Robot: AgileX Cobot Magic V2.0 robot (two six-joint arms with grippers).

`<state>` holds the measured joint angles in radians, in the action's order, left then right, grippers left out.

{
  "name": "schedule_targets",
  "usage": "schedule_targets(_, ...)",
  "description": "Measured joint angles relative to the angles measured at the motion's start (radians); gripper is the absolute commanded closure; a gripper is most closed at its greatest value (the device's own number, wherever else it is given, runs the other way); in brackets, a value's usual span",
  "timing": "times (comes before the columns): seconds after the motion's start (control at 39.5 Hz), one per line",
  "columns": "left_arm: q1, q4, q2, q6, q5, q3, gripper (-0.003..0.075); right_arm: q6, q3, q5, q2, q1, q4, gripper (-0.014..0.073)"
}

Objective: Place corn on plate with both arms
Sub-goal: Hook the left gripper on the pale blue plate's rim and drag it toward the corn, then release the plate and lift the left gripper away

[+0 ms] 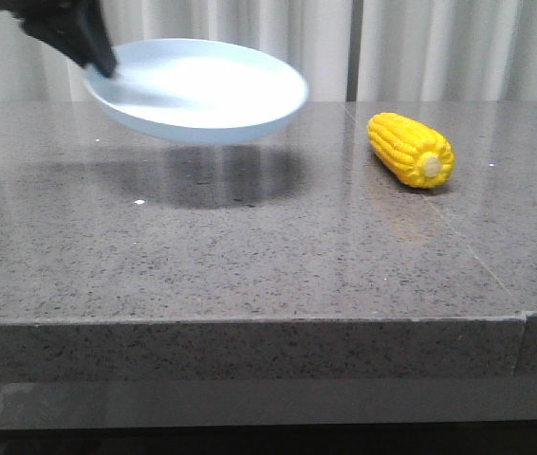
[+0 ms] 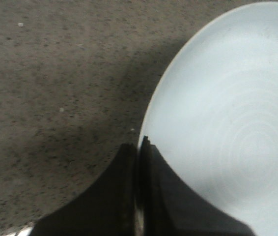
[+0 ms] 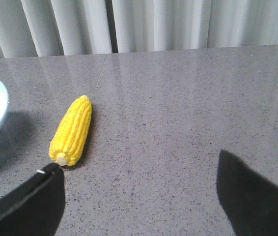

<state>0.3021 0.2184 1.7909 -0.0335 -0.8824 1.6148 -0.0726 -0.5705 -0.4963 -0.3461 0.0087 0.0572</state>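
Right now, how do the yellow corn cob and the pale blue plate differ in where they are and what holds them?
The pale blue round plastic plate hangs above the grey stone table, its rim clamped by the left gripper, casting a shadow. The bright yellow corn cob lies on the table, untouched; the open right gripper hovers nearby. The plate is wider. The corn looks glossy, the plate matte.

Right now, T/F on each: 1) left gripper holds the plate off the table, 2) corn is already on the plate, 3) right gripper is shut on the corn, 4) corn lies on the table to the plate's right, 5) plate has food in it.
1) True. The left gripper is clamped on the rim of the plate, which hangs above its shadow on the table.
2) False. The corn lies on the table, apart from the plate.
3) False. The right gripper is open and short of the corn.
4) True, in the front view.
5) False. The plate is empty.
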Motion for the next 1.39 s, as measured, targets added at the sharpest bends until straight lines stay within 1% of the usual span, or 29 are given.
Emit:
schedule_targets(0.18, 0.018, 0.032, 0.076, 0.001, 0.0, 0.006, 0.0736, 0.0, 0.0, -0.001, 0.0, 0.0, 0.0, -0.0055)
schedule_targets(0.25, 0.018, 0.043, 0.102, 0.001, 0.0, 0.006, 0.0701, 0.0, 0.0, -0.001, 0.0, 0.0, 0.0, -0.0055)
schedule_targets(0.33, 0.018, 0.054, 0.123, 0.001, 0.0, 0.006, 0.0627, 0.0, 0.0, -0.001, 0.0, 0.0, 0.0, -0.0055)
schedule_targets(0.4, 0.018, 0.058, 0.131, 0.002, 0.0, 0.006, 0.0523, 0.0, 0.0, -0.001, 0.0, 0.0, 0.0, -0.0055)
schedule_targets(0.46, 0.018, 0.06, 0.133, 0.002, 0.0, 0.008, 0.0437, 0.0, 0.0, -0.001, 0.0, 0.0, 0.0, -0.0055)
schedule_targets(0.51, 0.02, 0.063, 0.133, 0.002, 0.0, 0.008, 0.038, 0.0, 0.0, -0.001, 0.0, 0.0, 0.0, -0.0055)
schedule_targets(0.56, 0.02, 0.055, 0.126, 0.002, 0.0, 0.008, 0.0355, 0.0, 0.0, -0.001, 0.0, 0.0, 0.0, -0.0055)
schedule_targets(0.58, 0.02, 0.049, 0.117, 0.002, 0.0, 0.008, 0.0355, 0.0, 0.0, -0.001, 0.0, 0.0, 0.0, -0.0055)
schedule_targets(0.66, 0.02, 0.011, 0.077, 0.004, -0.002, 0.008, 0.0374, 0.0, 0.0, -0.001, 0.0, 0.0, 0.0, -0.0055)
schedule_targets(0.78, 0.02, -0.082, -0.023, -0.015, -0.017, 0.004, 0.0507, 0.0, 0.0, -0.001, 0.0, 0.0, 0.0, -0.0055)
schedule_targets(0.89, 0.02, -0.159, -0.121, -0.036, -0.017, -0.034, 0.0622, 0.0, 0.0, -0.001, 0.0, 0.0, 0.0, -0.0055)
schedule_targets(1.04, 0.02, -0.266, -0.271, -0.1, 0.008, -0.149, 0.0734, 0.0, 0.0, -0.001, 0.0, 0.0, 0.0, -0.0055)
schedule_targets(1.26, 0.02, -0.439, -0.515, -0.221, 0.049, -0.366, 0.0741, 0.0, 0.0, -0.001, 0.0, 0.0, 0.0, -0.0055)
schedule_targets(1.39, 0.02, -0.471, -0.686, -0.252, 0.101, -0.504, 0.0741, 0.0, 0.0, -0.001, 0.0, 0.0, 0.0, -0.0055)
